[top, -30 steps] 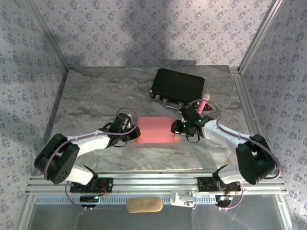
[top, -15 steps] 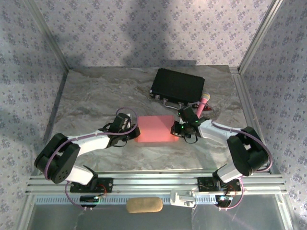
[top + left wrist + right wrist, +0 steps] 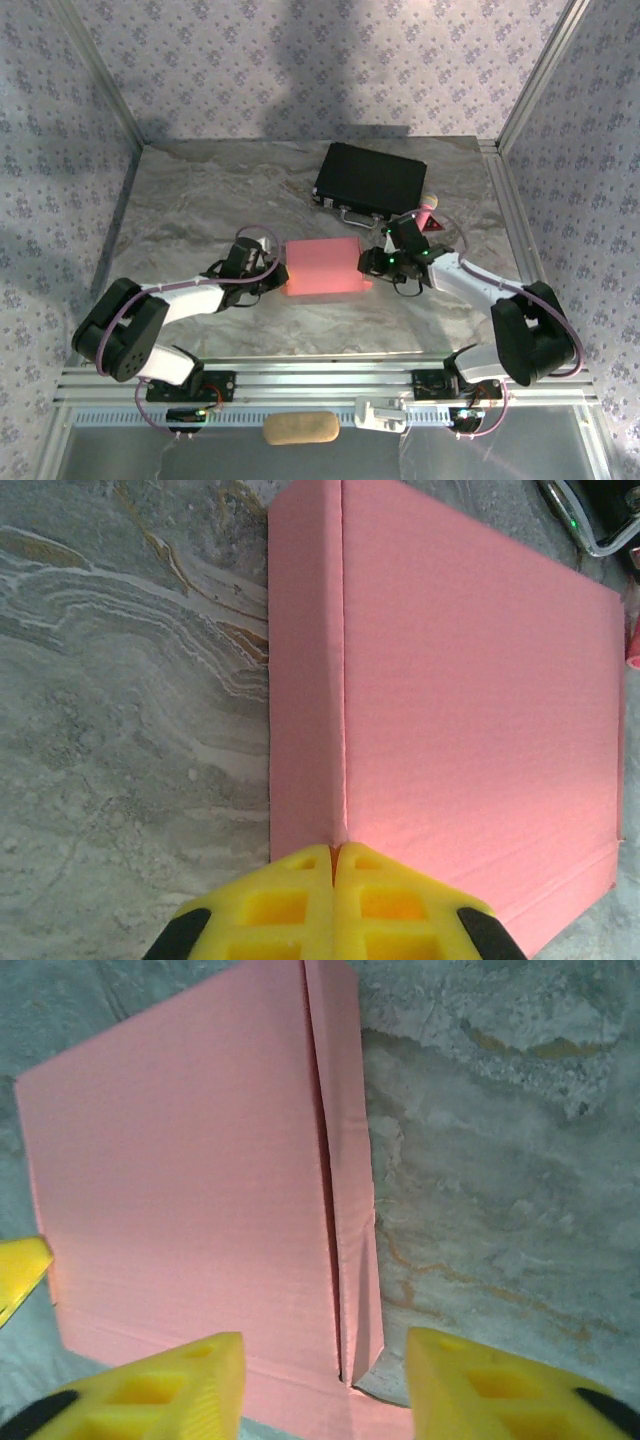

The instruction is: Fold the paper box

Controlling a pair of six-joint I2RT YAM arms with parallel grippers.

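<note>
My left gripper [image 3: 336,865] is clenched at the left seam of the paper box [image 3: 322,267]; my right gripper [image 3: 322,1348] gapes astride the right flap. The box lies flat mid-way across the tabletop [image 3: 190,200] — formed and closed — though its right seam seems not quite tucked.

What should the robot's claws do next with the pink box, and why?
Probably the right claw should close and push the side flap under it inward. On the paper box that flap's seam gapes a little, and the open claw straddles it. The left claw is shut at the opposite edge, where the seam looks tight.
</note>
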